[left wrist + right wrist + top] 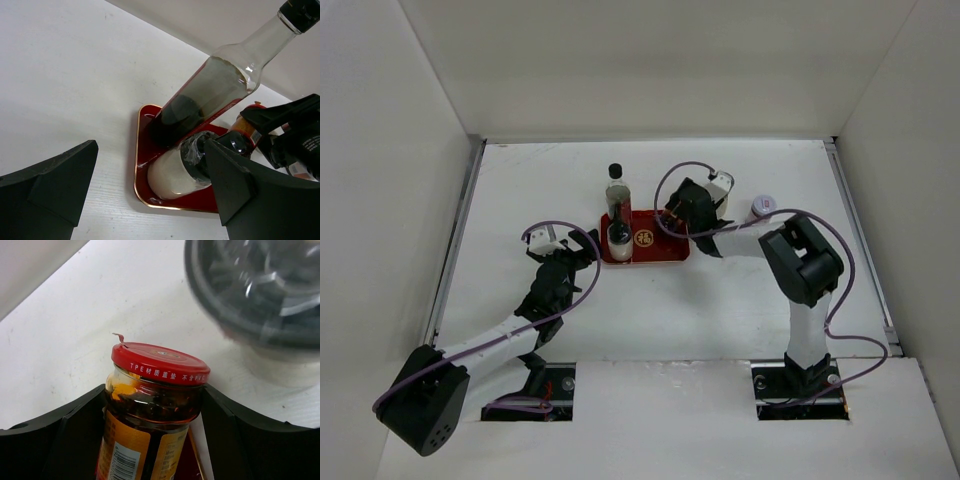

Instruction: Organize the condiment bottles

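From above, my left pincer point(585, 247) stands wide just left of the red tray point(665, 252), gripping nothing. The tall dark bottle point(616, 192) and a grey-capped shaker point(618, 238) stand on its left end. My left wrist shows that pair (shaker the nearer). At my right wrist, my right pincer point(153, 390) clasps the red-capped jar point(150, 412) on both sides.

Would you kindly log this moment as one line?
left gripper open beside tray | right gripper shut on red-capped jar | tall bottle, shaker on tray
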Controlling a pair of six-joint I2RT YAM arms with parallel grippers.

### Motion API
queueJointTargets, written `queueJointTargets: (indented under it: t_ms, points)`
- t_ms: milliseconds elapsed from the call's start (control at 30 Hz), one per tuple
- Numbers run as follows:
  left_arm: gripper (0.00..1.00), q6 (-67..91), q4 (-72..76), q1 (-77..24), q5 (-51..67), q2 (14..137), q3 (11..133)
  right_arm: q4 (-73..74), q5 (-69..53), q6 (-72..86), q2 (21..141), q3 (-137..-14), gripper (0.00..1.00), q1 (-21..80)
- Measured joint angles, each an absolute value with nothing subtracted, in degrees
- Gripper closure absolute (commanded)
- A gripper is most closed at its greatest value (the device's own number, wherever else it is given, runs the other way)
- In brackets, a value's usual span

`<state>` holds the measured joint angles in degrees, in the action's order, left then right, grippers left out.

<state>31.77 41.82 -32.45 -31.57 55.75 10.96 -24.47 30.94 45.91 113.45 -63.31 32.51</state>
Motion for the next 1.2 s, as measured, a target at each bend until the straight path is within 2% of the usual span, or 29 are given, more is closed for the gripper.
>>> queueJointTargets:
  t_ms: [467, 700, 767, 900, 1200]
  points:
    - [0.12, 31.8, 41.8, -32.8, -31.4, 55.8, 11.0, -35.1, 40.1, 27.4, 112.4, -60.2, 0.53, 44.3]
    - [0.12, 31.8, 41.8, -33.0, -31.4, 55.8, 11.0, -41.7, 43.1, 14.8, 112.5, -60.6, 0.52, 47.0]
    - [0.12, 31.8, 41.8, -33.1, -31.4, 55.8, 11.0, -44.0, 44.0, 11.3, 112.6, -60.9, 0.51, 47.4]
    - [0.12, 31.8, 41.8, -33.1, -31.4, 55.8, 11.0, -48.3, 45.7, 5.0, 113.0, -60.9, 0.42, 48.1]
    - [0.12, 31.8, 41.8, -33.1, -31.4, 56.1, 11.0, -53.4, 46.3, 1.7, 113.0, -56.4, 0.37, 51.5]
